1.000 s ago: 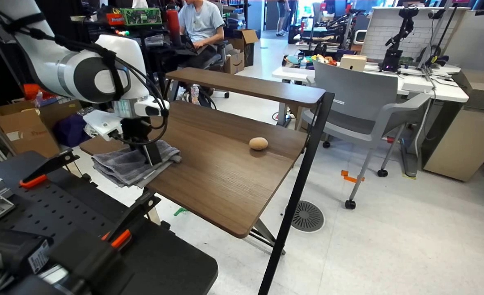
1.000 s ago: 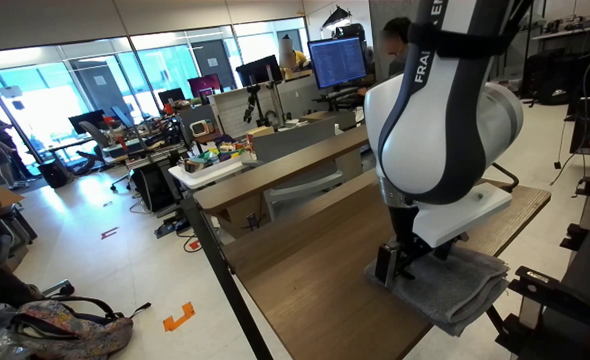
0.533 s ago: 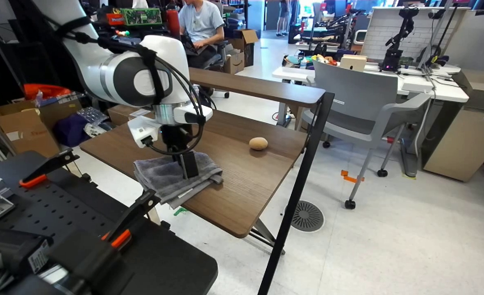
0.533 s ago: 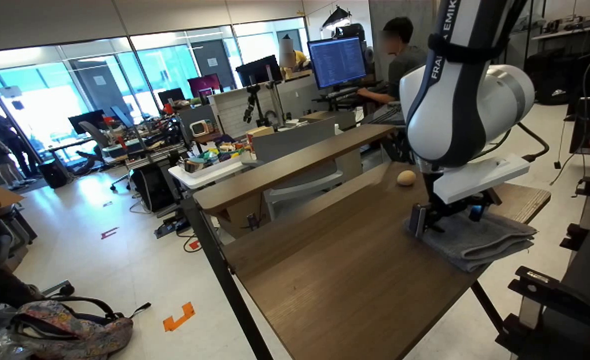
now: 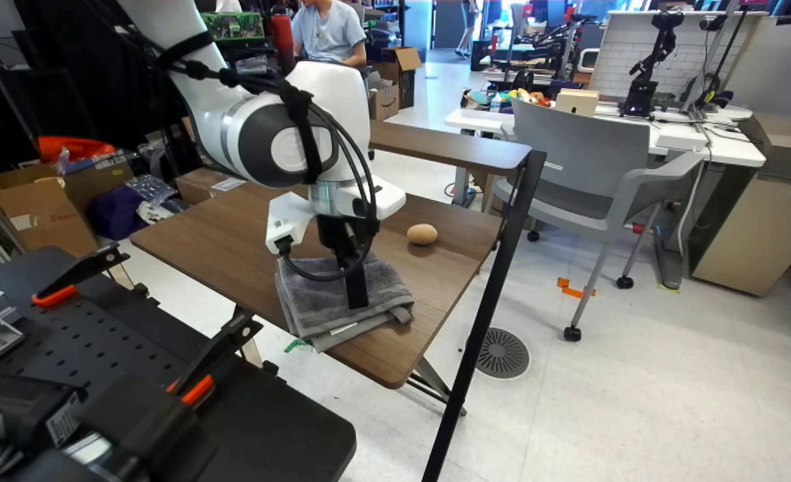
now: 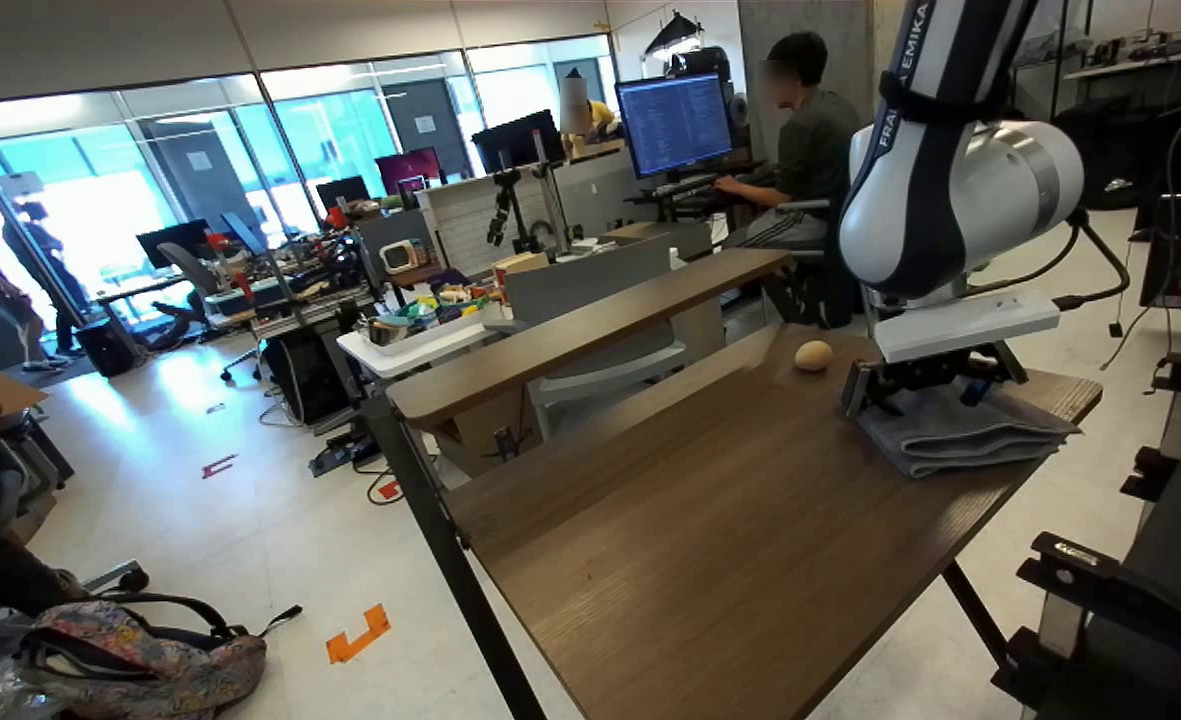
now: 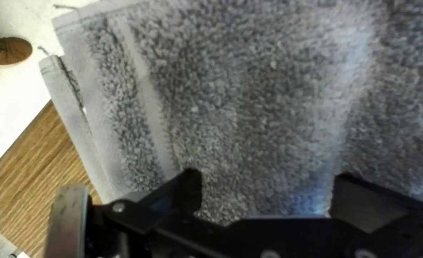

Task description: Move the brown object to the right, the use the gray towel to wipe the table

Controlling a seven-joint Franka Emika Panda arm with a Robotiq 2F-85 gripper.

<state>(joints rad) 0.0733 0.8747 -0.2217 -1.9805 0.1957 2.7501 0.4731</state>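
- Table (image 6: 690, 520): dark brown wood grain.
- Towel (image 7: 250, 89): gray, with a paler stripe toward ten o'clock in the wrist view.
- Lump (image 5: 422, 234), at two o'clock from the towel in an exterior view: tan-brown.
- Claw (image 7: 267, 191): black.
- Arm (image 5: 291, 144): white, gray and black.
- Backpack (image 6: 150, 650), toward eight o'clock in an exterior view: multicoloured print.

Overexposed windows (image 6: 330, 130), glare on floor (image 6: 185, 390), blurred hand (image 7: 267, 184)

Site: robotics lab, part office. From where I stand: a large white robot arm (image 5: 254, 134), a small black arm (image 5: 641, 94) on a white desk (image 5: 737, 148), clamps (image 5: 218, 355) along a black bench (image 5: 281, 428), orange tape (image 6: 344, 650) on the floor (image 6: 280, 540), a person (image 6: 812, 145) seated at a lit monitor (image 6: 675, 125).
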